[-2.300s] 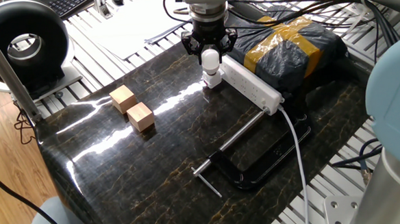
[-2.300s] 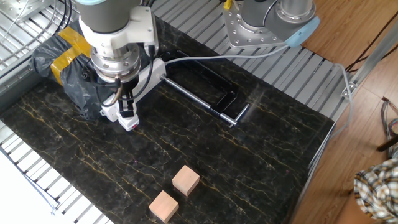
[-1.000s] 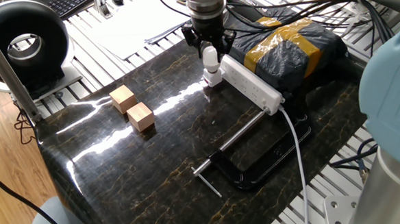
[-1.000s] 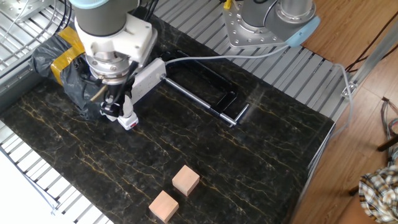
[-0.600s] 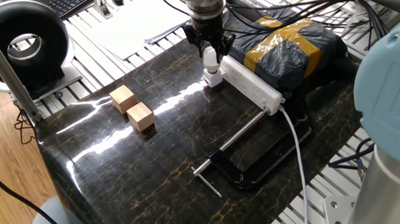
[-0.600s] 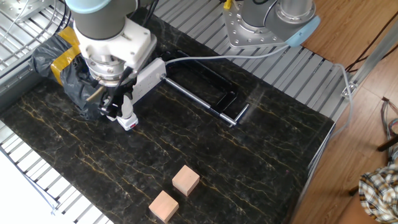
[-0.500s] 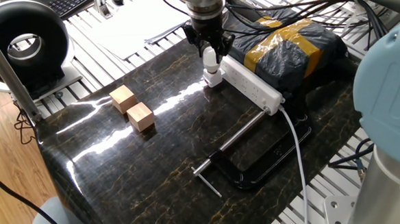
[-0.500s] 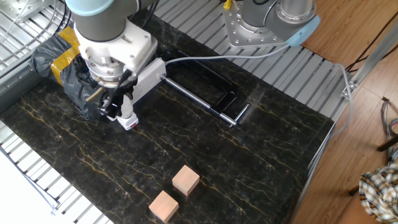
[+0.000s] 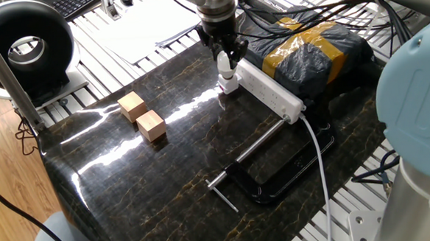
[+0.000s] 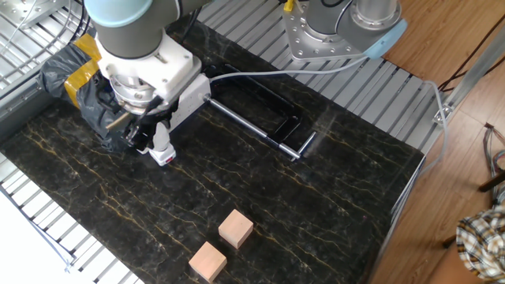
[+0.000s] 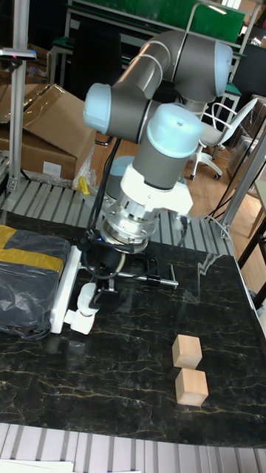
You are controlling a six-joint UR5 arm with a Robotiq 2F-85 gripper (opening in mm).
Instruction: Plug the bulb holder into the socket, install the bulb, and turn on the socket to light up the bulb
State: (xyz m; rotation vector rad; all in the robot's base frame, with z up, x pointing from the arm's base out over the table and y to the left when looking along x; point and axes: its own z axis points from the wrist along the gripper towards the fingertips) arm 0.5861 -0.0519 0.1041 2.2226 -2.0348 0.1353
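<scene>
Right now your black two-finger gripper (image 9: 226, 59) sits directly over the small white round-topped light bulb (image 9: 226, 63), its dark fingers (image 10: 145, 134) flanking the bulb on either side; from these views you cannot tell for certain whether they press on the glass or stand just off it. You will find the bulb upright, its white base seated in the small white cube-shaped bulb holder (image 9: 229, 85), which rests on the dark marbled tabletop (image 9: 166, 182) at the near end of the long white multi-outlet power strip (image 9: 271, 94). In the tall fixed view the bulb (image 11: 86, 295) and holder (image 11: 80, 318) stand just beside the end of the strip (image 11: 64, 288), touching it or very nearly so. The bulb looks plain white and unlit in all three views. The strip's thick white cable (image 9: 322, 166) trails off toward the table's edge, passing the black metal clamp (image 9: 266, 178) that lies flat beside it. Behind the strip lies a dark plastic-wrapped bundle bound with yellow tape (image 9: 311, 49). Two tan wooden cubes (image 9: 142, 116) stand close together, well apart from the gripper, on the open part of the table.
</scene>
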